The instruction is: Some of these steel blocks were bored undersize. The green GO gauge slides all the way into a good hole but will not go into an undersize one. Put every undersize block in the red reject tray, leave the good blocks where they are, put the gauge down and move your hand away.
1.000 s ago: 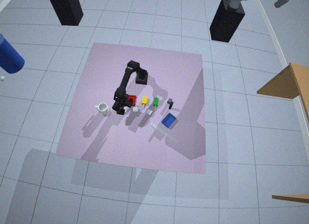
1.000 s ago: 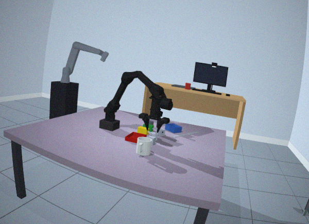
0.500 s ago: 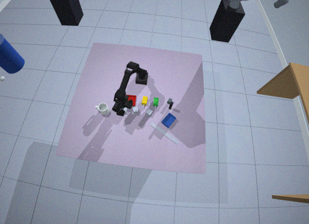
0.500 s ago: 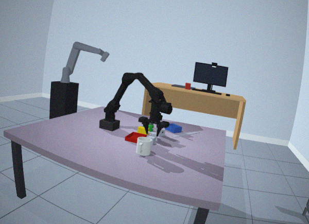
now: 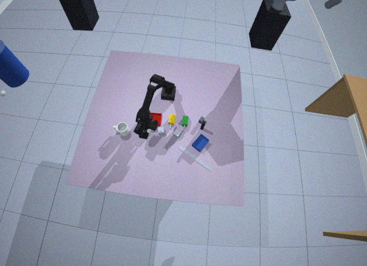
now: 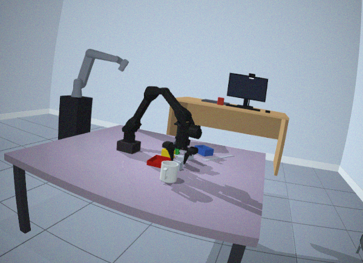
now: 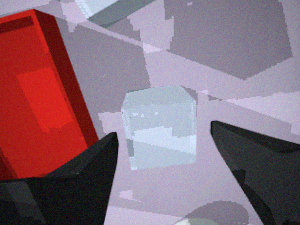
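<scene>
Red tray [image 5: 156, 119] [image 6: 157, 161] [image 7: 62, 85] sits just beside the open hand [image 5: 150, 129] [image 6: 179, 161] [image 7: 164, 129], white mug [image 5: 123, 128] [image 6: 169, 171] nearby.

3 pale steel blocks [image 5: 161, 129] [image 6: 179, 164] [image 7: 160, 135] sit apart on the counter [image 5: 101, 95] [image 6: 91, 178] [image 7: 165, 185], near the open red tray [image 5: 160, 120] [image 6: 155, 161] [image 7: 70, 80]; the green gauge [image 5: 185, 120] [image 6: 177, 151] lies nearby.

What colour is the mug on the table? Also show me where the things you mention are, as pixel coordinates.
The mug [image 5: 123, 129] [image 6: 170, 172] is plain off-white; it shows best in the exterior view.

No lettering, label, brand, number or sign can be read anywhere, from the upper left to the lower right of each frame.
</scene>
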